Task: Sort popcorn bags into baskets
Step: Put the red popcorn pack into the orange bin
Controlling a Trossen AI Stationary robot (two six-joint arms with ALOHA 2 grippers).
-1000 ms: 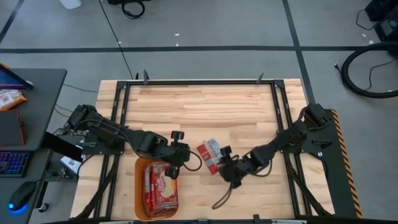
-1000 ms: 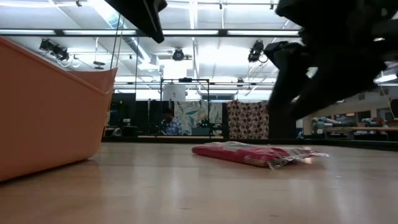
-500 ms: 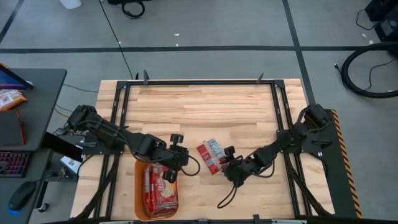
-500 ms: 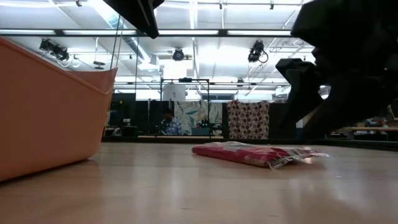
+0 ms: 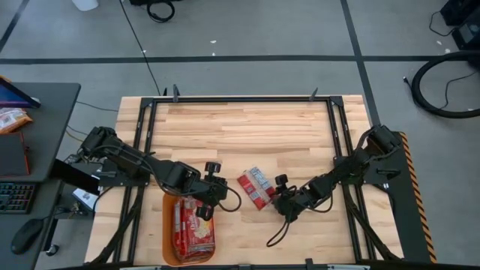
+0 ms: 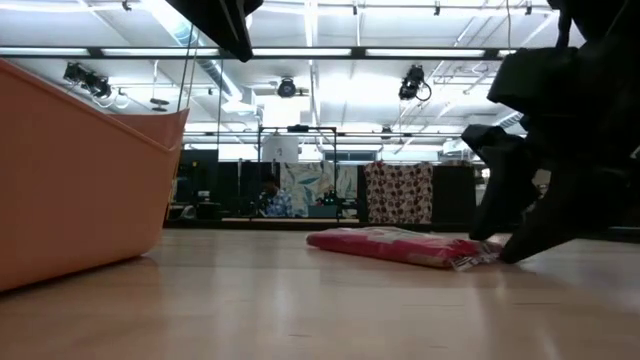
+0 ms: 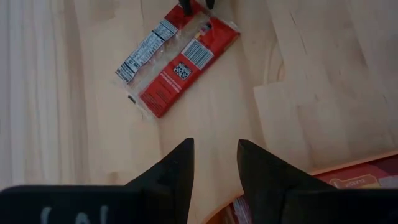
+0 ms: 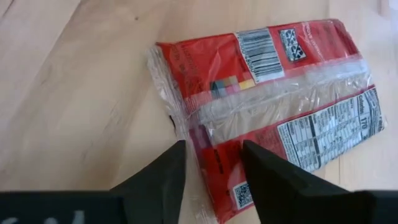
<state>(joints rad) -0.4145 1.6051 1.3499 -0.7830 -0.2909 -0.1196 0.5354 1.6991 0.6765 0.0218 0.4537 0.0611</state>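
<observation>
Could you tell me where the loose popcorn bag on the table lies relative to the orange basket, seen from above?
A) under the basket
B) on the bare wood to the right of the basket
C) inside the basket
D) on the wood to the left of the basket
B: in the high view the popcorn bag lies flat on the wood right of the orange basket, with the right gripper at its edge.

A wooden table [image 5: 247,131] stands on a grey floor [image 5: 247,30] beneath ceiling strip lights [image 6: 300,52], patterned curtains [image 6: 398,193] behind.
</observation>
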